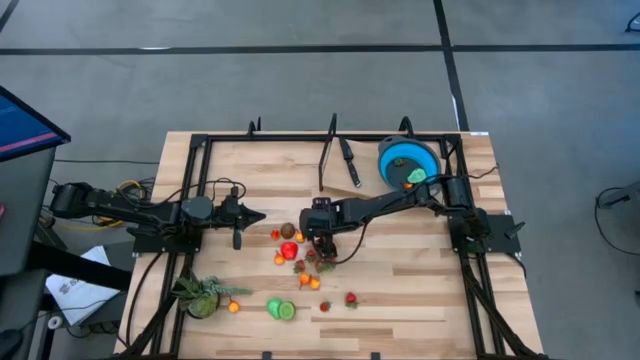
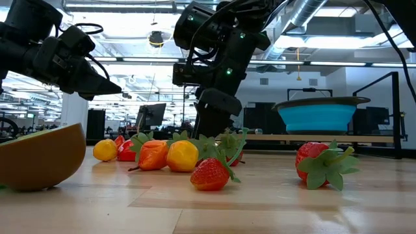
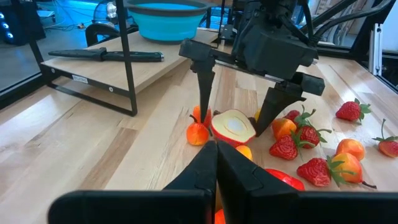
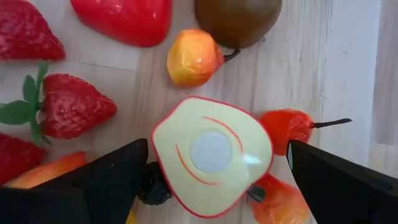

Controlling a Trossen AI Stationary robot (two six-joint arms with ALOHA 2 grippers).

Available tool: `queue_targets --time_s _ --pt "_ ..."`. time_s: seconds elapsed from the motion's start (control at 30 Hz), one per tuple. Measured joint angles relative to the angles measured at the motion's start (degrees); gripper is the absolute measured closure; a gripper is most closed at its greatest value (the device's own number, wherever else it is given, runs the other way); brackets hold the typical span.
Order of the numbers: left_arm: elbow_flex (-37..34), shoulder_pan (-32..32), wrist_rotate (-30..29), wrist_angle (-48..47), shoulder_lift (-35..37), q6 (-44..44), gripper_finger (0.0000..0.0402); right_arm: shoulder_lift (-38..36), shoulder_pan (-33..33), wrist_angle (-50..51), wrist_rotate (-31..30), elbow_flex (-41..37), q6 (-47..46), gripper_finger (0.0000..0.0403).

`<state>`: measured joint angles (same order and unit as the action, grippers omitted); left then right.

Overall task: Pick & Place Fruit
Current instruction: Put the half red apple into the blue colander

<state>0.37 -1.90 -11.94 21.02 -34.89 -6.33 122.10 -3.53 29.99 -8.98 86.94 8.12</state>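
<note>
Across the wooden tabletop point(image 1: 400, 300), the biggest things are the two dark arms, reaching in from either side. Right arm stretches from the right edge toward the middle; left arm lies along the left side, parked.

Blue bowl point(image 1: 406, 160) sits at the far right corner, with something green and orange already in it. Likely the drop-off, well apart from the fruit. A black-handled knife point(image 1: 349, 162) lies just left of the bowl. A leafy green plant point(image 1: 200, 296) sits near-left; neither looks part of the job.

Right tool point(image 4: 211, 163) hangs over the scatter of fruit point(image 1: 300, 262) mid-table, fingers spread wide, one on each side of a halved red fruit point(image 4: 211, 155) lying cut face up. Fingers straddle it but are not closed on it; my read is a grasp being lined up, the wide spread chosen because this piece is broader than its neighbours.

Left tool point(image 3: 216, 163) points at the same pile from the left, fingers pressed together, holding nothing. Seems to be waiting clear of the work.

Smallest: strawberries point(image 3: 316, 172), small orange fruits and a brown one crowd the halved piece closely. Risk of nudging them on closing.
</note>
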Motion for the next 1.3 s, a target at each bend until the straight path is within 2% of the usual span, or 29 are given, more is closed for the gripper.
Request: queue_targets --time_s 0.37,1.3 --pt "-0.01 0.0 -0.02 -0.02 0.01 0.0 0.0401 0.0 -0.04 -0.25 1.63 0.0 -0.02 0.0037" --pt "0.0 -0.01 -0.01 -0.04 -0.01 0.0 0.0401 -0.07 0.55 -2.34 1.7 0.04 -0.64 0.0116"
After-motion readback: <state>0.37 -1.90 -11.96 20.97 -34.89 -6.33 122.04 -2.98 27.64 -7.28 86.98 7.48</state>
